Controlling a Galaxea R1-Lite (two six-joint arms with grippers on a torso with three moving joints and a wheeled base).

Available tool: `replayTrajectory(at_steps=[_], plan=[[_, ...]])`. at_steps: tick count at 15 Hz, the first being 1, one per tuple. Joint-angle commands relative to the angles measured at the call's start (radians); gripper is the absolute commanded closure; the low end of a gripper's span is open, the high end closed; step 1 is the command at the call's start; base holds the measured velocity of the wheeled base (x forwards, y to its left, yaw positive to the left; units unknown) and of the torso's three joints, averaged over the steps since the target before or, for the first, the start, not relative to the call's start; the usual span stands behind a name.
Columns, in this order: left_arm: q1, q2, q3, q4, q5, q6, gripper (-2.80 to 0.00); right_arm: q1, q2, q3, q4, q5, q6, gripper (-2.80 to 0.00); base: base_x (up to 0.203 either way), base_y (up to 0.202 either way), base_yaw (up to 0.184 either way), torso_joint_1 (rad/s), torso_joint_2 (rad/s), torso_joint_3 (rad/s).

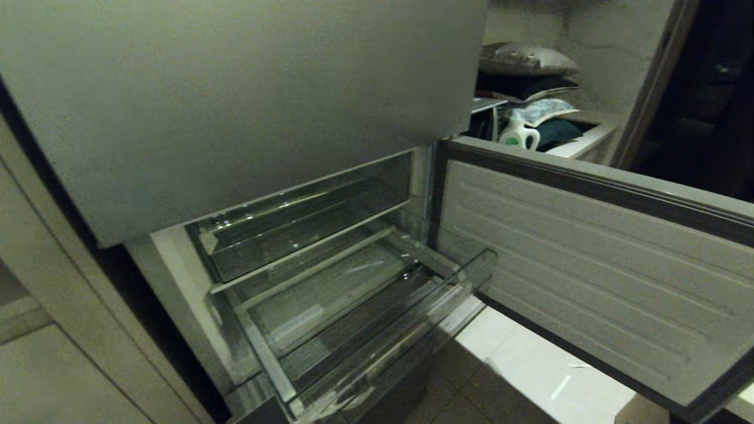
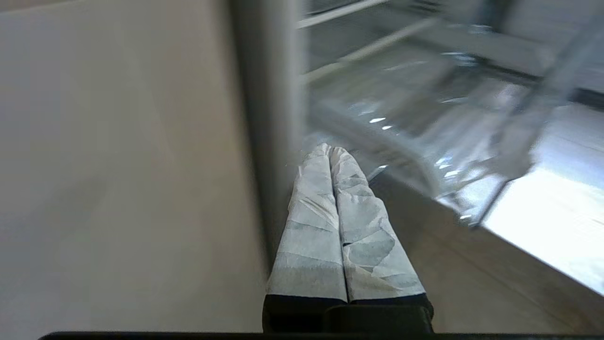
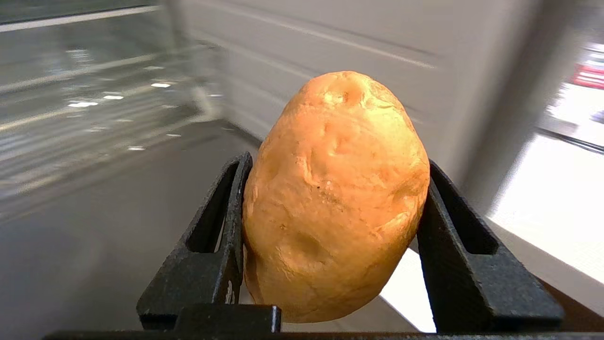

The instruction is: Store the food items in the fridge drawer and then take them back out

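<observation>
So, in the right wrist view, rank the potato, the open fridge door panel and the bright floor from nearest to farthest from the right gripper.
1. The potato, clamped between the fingers of the right gripper.
2. The fridge door panel, grey and ribbed, directly behind the potato.
3. The bright floor, off to one side past the panel's edge.

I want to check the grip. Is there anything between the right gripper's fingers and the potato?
Nothing. In the right wrist view both black fingers press directly on the potato, with no gap or other object between.
</observation>
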Motion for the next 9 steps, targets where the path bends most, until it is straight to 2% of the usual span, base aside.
replayTrajectory(at_steps=[1,5,6,9], plan=[[0.0,0.002,0.0,0.0,0.0,0.0,0.0,-0.001,0.0,0.031,-0.001,0.0,0.0,0.0,-0.001,0.007,-0.182,0.007,0.01,-0.002],[0.0,0.002,0.0,0.0,0.0,0.0,0.0,0.001,0.0,0.031,-0.001,0.001,-0.002,0.0,-0.001,0.01,-0.165,0.004,0.0,0.001],[0.0,0.002,0.0,0.0,0.0,0.0,0.0,-0.001,0.0,0.031,-0.001,0.001,-0.003,0.0,0.003,0.001,-0.09,0.002,0.0,0.005],[0.0,0.002,0.0,0.0,0.0,0.0,0.0,0.0,0.004,-0.004,0.007,0.0,-0.047,0.0,0.0,0.0,0.0,0.0,0.0,0.0]])
